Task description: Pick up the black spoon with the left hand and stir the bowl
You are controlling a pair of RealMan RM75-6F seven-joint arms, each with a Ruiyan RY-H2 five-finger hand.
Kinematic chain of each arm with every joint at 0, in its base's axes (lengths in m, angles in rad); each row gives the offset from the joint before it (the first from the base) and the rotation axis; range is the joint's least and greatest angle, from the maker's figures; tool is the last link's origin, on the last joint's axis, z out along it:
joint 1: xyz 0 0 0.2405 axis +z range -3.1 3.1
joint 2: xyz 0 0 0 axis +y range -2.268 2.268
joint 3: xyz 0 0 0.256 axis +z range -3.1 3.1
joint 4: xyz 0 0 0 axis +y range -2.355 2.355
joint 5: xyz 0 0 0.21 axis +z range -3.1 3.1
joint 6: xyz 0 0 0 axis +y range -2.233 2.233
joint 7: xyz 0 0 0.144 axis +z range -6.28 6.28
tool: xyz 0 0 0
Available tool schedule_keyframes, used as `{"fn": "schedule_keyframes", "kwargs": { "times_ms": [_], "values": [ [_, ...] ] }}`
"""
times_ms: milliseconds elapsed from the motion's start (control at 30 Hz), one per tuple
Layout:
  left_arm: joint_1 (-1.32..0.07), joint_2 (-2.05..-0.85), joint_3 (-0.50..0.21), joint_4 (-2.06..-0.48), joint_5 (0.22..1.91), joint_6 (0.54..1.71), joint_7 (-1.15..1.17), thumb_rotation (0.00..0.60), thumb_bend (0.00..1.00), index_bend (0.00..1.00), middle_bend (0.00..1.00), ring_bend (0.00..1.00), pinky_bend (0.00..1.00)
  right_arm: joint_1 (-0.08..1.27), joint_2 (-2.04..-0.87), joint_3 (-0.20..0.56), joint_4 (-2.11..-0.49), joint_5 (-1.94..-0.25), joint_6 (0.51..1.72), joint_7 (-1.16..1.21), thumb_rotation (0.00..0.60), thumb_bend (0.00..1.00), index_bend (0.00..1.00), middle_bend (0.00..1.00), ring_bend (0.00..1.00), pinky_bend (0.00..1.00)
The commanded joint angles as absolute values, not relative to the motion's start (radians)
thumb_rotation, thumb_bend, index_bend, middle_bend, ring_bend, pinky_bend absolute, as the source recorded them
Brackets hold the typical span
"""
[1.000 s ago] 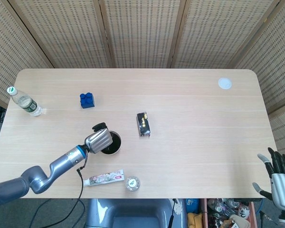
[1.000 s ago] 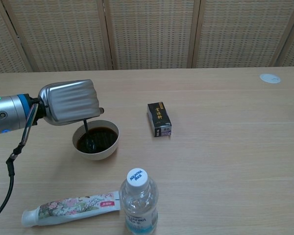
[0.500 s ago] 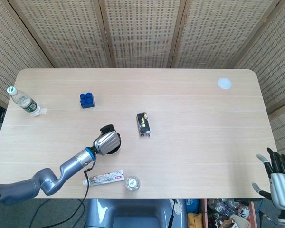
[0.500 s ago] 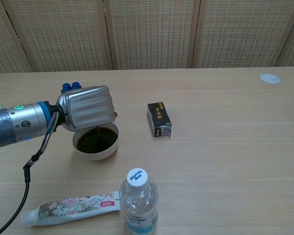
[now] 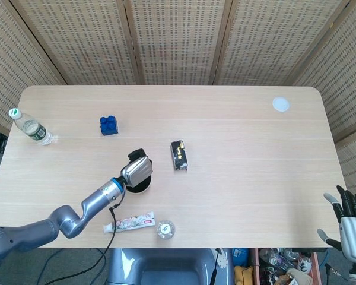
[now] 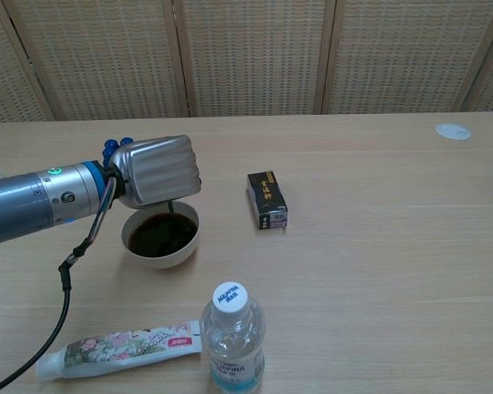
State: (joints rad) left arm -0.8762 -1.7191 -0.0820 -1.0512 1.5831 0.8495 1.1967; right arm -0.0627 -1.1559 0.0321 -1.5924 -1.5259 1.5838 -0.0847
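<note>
A white bowl (image 6: 159,235) of dark liquid sits on the table left of centre; in the head view the bowl (image 5: 140,187) is mostly covered by my hand. My left hand (image 6: 156,170) hovers just above the bowl's far rim, fingers curled, holding the black spoon (image 6: 172,208). The spoon's thin handle drops from under the hand into the liquid. From the head view the left hand (image 5: 137,170) covers the spoon. My right hand (image 5: 349,221) hangs off the table's near right corner, fingers spread, holding nothing.
A black box (image 6: 266,199) lies right of the bowl. A toothpaste tube (image 6: 119,348) and a capped water bottle (image 6: 232,338) stand near the front edge. A blue brick (image 5: 108,125), another bottle (image 5: 29,127) and a white disc (image 5: 280,104) sit further back.
My left hand has shifted right and toward the far side over the bowl, carrying the spoon from the bowl's left part to its far rim. The right hand has stayed put.
</note>
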Motion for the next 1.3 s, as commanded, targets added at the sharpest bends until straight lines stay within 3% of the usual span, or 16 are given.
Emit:
{"fn": "schedule_keyframes", "kwargs": {
  "times_ms": [33, 500, 967, 1300],
  "values": [
    [-0.864, -1.700, -0.066, -1.067, 1.582, 0.857, 1.190, 0.600, 0.43, 0.64, 0.81, 0.74, 0.75, -0.060, -1.155, 0.033, -1.596, -1.527, 1.582, -0.087, 0.600, 0.20, 0.22, 0.11, 0.00, 0.00],
    [-0.839, -1.636, -0.026, -1.187, 1.581, 0.874, 1.205, 0.600, 0.43, 0.65, 0.81, 0.74, 0.75, -0.052, -1.160, 0.036, -1.592, -1.524, 1.571, -0.085, 0.600, 0.20, 0.22, 0.11, 0.00, 0.00],
    [-0.884, -1.732, -0.071, -1.089, 1.540, 0.857, 1.230, 0.600, 0.43, 0.64, 0.81, 0.74, 0.75, -0.060, -1.154, 0.036, -1.594, -1.513, 1.577, -0.085, 0.600, 0.20, 0.22, 0.11, 0.00, 0.00],
    [-0.859, -1.696, -0.041, -1.102, 1.540, 0.887, 1.210, 0.600, 0.43, 0.65, 0.81, 0.74, 0.75, -0.056, -1.156, 0.035, -1.594, -1.517, 1.572, -0.086, 0.600, 0.20, 0.22, 0.11, 0.00, 0.00]
  ]
}}
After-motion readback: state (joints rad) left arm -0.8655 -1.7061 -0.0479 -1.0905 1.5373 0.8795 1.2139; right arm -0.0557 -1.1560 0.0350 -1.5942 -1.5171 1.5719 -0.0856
